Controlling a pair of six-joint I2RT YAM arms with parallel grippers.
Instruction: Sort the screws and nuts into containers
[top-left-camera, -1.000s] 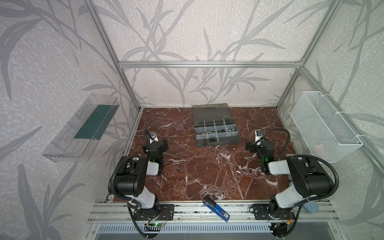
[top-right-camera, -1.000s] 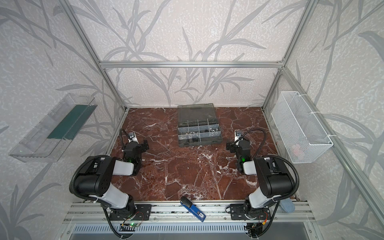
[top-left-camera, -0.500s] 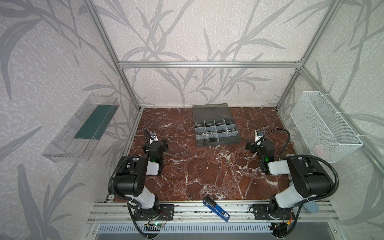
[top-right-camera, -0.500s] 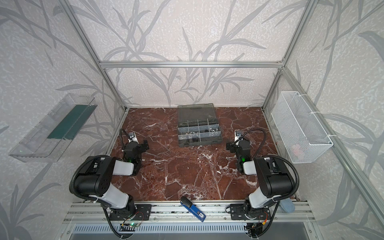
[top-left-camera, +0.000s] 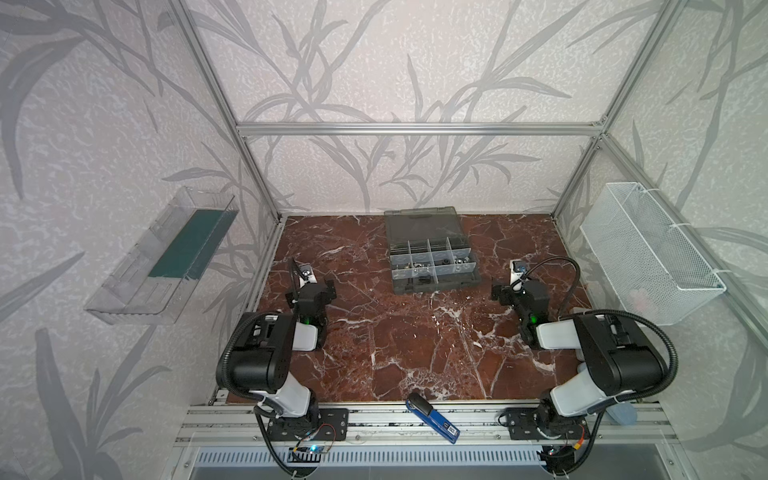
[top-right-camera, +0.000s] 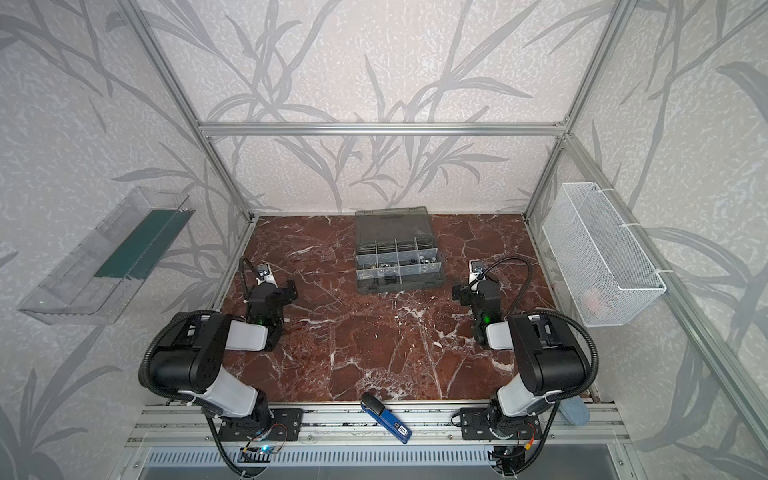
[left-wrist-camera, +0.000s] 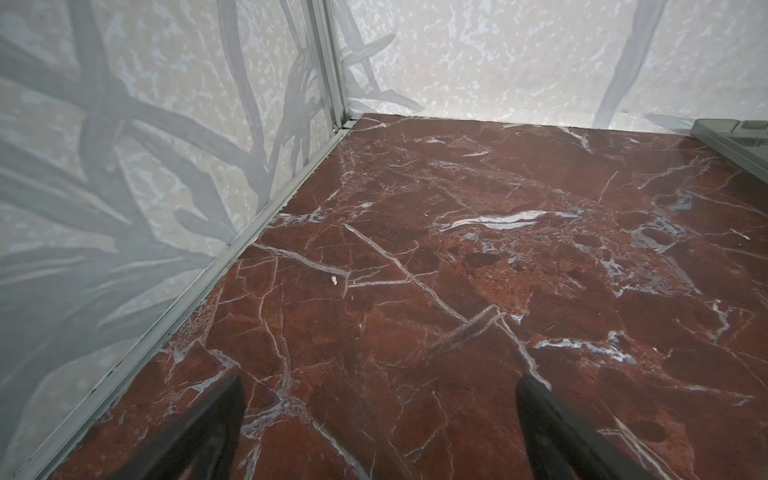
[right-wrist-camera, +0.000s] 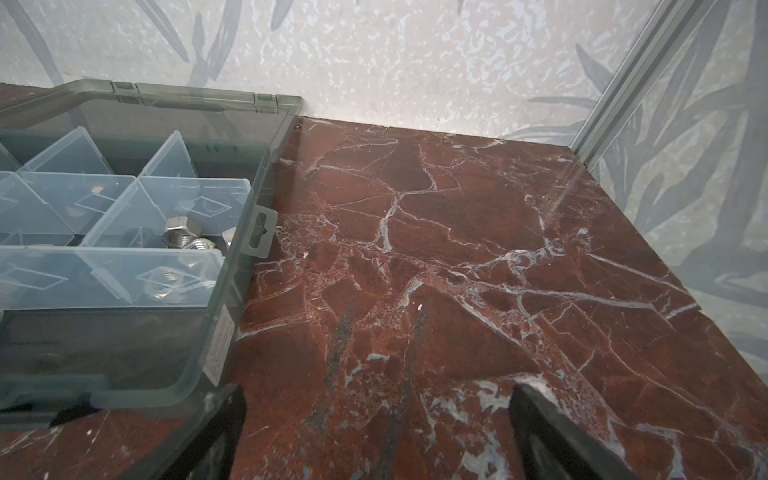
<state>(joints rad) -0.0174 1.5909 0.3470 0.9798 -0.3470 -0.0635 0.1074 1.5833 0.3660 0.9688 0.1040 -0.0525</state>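
The grey organiser case (top-left-camera: 434, 286) lies open at the back middle of the marble floor, lid (top-right-camera: 390, 222) flat behind it. Its containers (right-wrist-camera: 124, 208) are pale-walled cells. Shiny nuts (right-wrist-camera: 179, 237) lie in the cell nearest the case's right end, and more glint in other cells (top-left-camera: 417, 262). The screws are too small to tell; dark bits lie in the front trough (top-left-camera: 420, 281). My left gripper (left-wrist-camera: 378, 386) stands open over bare marble near the left wall (top-left-camera: 314, 291). My right gripper (right-wrist-camera: 376, 392) is open and empty, just off the case's right front corner (top-left-camera: 516, 291).
A clear plastic tray (top-left-camera: 166, 257) hangs on the left wall and a white mesh basket (top-left-camera: 648, 249) on the right wall. A blue tool (top-left-camera: 433, 419) lies on the front rail. Aluminium posts (left-wrist-camera: 328, 62) stand in the back corners.
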